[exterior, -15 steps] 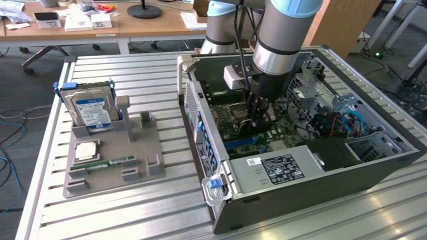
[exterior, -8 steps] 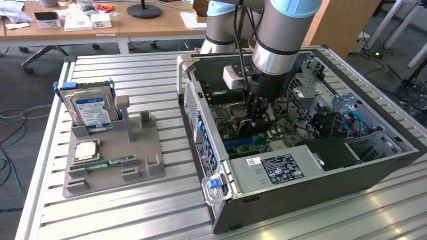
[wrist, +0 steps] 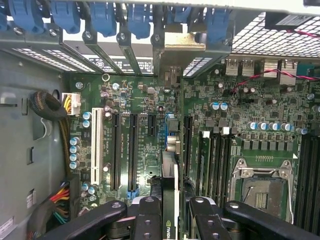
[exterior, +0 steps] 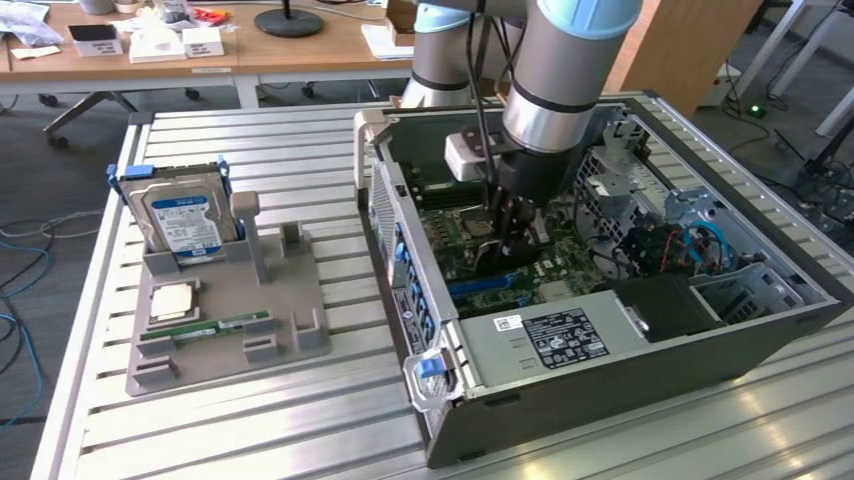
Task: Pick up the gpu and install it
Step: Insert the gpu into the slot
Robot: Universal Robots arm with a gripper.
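So the arm is reaching straight down into the open PC case (exterior: 627,385), and the gripper (exterior: 514,238) is clamped on the gpu (wrist: 170,175). In the wrist view the two black fingers (wrist: 149,220) have only a narrow gap between them, and the card sits in that gap, pinched from both flat sides.

The gpu is standing on its edge over the motherboard (wrist: 145,165), so from the wrist you mostly see a thin strip with a bit of green logo down by the fingers. Its long axis runs flat along the board, from the gripper out toward the case wall with the blue latches (wrist: 105,17), which is the wall on the exterior view's left. It lines up with the row of long black expansion slots and has memory slots between it and the CPU socket (wrist: 262,192). Can't tell if it's actually seated in a slot or just sitting above one.

Well apart on the exterior view's left, out on the table, a grey holder (exterior: 227,345) has a hard drive (exterior: 187,225) with a blue label standing upright at its far end and a RAM stick (exterior: 220,327) lying flat nearer the camera.
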